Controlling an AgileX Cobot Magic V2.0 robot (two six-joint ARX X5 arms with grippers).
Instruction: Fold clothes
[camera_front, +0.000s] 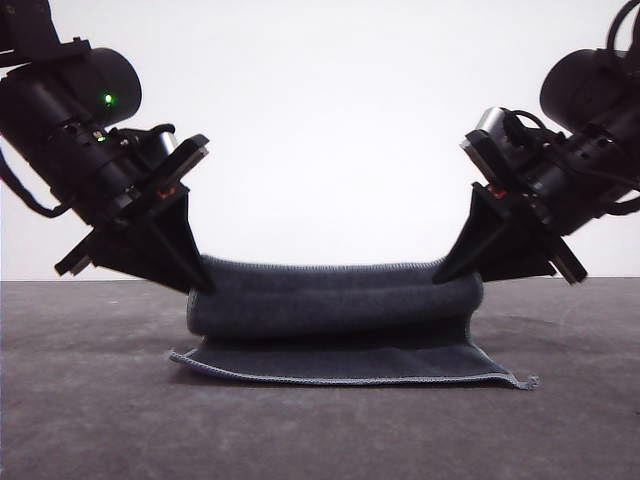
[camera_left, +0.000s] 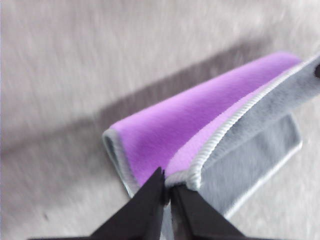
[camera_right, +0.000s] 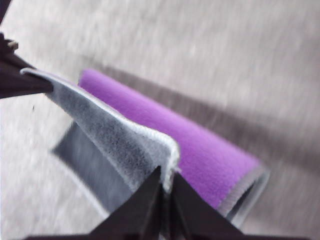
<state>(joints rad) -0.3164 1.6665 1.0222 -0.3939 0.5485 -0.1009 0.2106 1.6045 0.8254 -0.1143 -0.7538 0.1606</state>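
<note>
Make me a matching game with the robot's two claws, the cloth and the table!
Things:
1. left gripper
2. right gripper
3. cloth
4. table

Descriptions:
A. grey on one face, purple on the other
B. pinches the cloth's corner on the right of the front view
C. flat grey surface under everything
D. pinches the cloth's corner on the left of the front view

Pairs: 1-D, 2-B, 3-A, 4-C

I work in what looks like a bare test lab: a dark grey felt-like counter (camera_front: 90, 420) fills the lower frame, a plain white backdrop wall (camera_front: 330, 120) rises behind.
</note>
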